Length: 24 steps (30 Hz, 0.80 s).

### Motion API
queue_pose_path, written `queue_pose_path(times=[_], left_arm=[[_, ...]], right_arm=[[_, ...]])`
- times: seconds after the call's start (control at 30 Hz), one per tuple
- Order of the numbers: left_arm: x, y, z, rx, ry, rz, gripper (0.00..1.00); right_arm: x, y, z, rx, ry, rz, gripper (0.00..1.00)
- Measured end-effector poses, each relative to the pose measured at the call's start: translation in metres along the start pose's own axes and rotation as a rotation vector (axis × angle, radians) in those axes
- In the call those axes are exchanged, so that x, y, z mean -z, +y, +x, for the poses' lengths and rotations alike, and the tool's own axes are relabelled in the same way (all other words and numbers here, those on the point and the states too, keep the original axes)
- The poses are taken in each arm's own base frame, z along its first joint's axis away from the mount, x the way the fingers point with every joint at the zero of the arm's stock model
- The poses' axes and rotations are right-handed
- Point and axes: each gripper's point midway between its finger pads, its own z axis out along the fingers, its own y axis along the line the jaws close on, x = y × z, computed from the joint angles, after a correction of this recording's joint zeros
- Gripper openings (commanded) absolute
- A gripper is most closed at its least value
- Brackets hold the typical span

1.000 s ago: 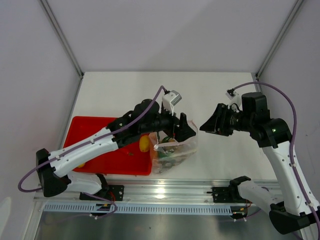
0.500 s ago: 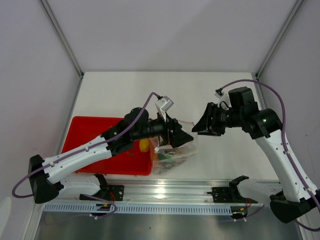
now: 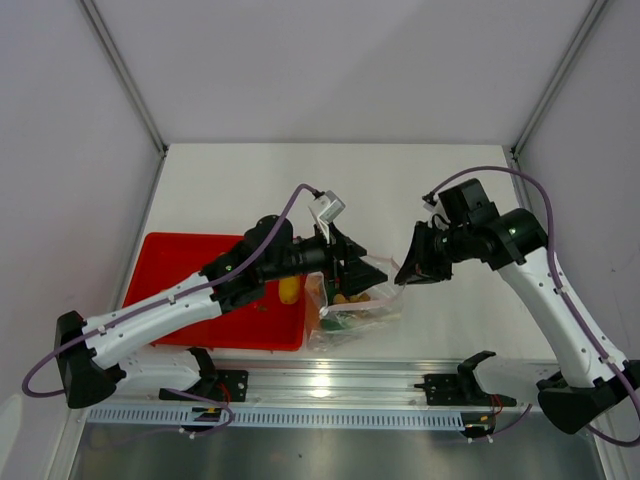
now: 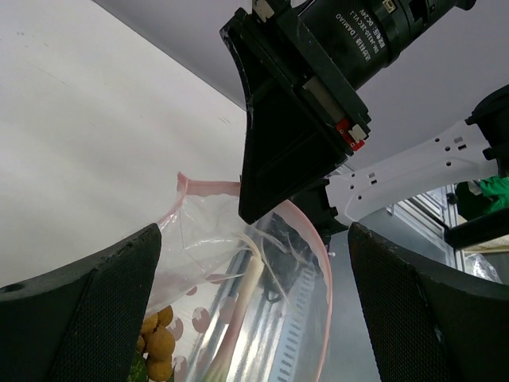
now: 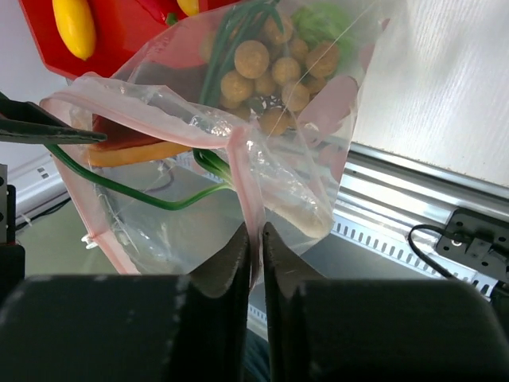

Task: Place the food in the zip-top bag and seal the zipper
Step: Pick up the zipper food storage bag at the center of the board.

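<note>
The two fingers (image 5: pixel 227 267) of the right gripper (image 5: pixel 254 232) stand almost pressed together, pinching one fold of the zipper (image 5: pixel 246 179) between them at the right side of the bag's mouth. The two fingers (image 4: pixel 87 310) of the left gripper (image 4: pixel 253 231) are spread wide with nothing clamped between them. The pink rim arches in the gap below them. In the right wrist view one dark fingertip of that gripper lies against the left side of the mouth, and I cannot tell whether it reaches inside.

The one zip-top bag (image 3: pixel 355 308) sits between the two grippers, just right of the one red tray (image 3: pixel 180 255), close to the near edge of the table (image 3: pixel 250 185). Its mouth gapes unsealed.

Inside the bag there are:
- a cluster of small tan balls (image 5: pixel 251 57), at least eight countable
- one leafy light-green piece (image 5: pixel 322 20)
- a bundle of green stalks (image 5: pixel 159 196), too tangled to count
- one orange-brown wedge (image 5: pixel 139 153)

In the tray to the left lies one whole yellow fruit (image 5: pixel 73 28), with a second yellow piece (image 5: pixel 188 6) cut off by the frame's far edge
</note>
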Motion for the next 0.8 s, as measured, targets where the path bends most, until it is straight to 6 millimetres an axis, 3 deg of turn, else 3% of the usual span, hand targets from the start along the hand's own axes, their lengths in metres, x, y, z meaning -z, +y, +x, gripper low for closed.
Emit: queue_pose_path(times=[0.07,0.23,0.33,0.47,0.57,0.7,0.8], left_arm=[[0.0,0.0,0.0,-0.004,0.001,0.0,0.99],[0.007,-0.003,-0.01,-0.026,0.011,-0.023,1.0],[0.023,-0.013,-0.037,-0.053,-0.036,-0.053,1.0],[0.06,-0.031,-0.082,-0.096,-0.145,-0.09,0.99],[0.086,-0.036,-0.101,-0.105,-0.213,-0.132,1.0],[0.097,-0.021,-0.101,-0.094,-0.215,-0.201,0.99],[0.086,-0.009,-0.089,-0.074,-0.159,-0.227,1.0]], right_arm=[[-0.002,0.001,0.003,0.007,0.009,0.002,0.0],[-0.009,-0.002,0.008,0.008,0.015,0.0,0.0],[-0.007,-0.002,0.007,0.022,-0.02,-0.001,0.0],[0.005,-0.005,0.001,0.05,-0.119,0.007,0.0],[0.015,-0.013,-0.005,0.065,-0.207,0.042,0.0],[0.028,-0.025,-0.019,0.077,-0.31,0.107,0.0],[0.046,-0.029,-0.037,0.081,-0.391,0.155,0.0]])
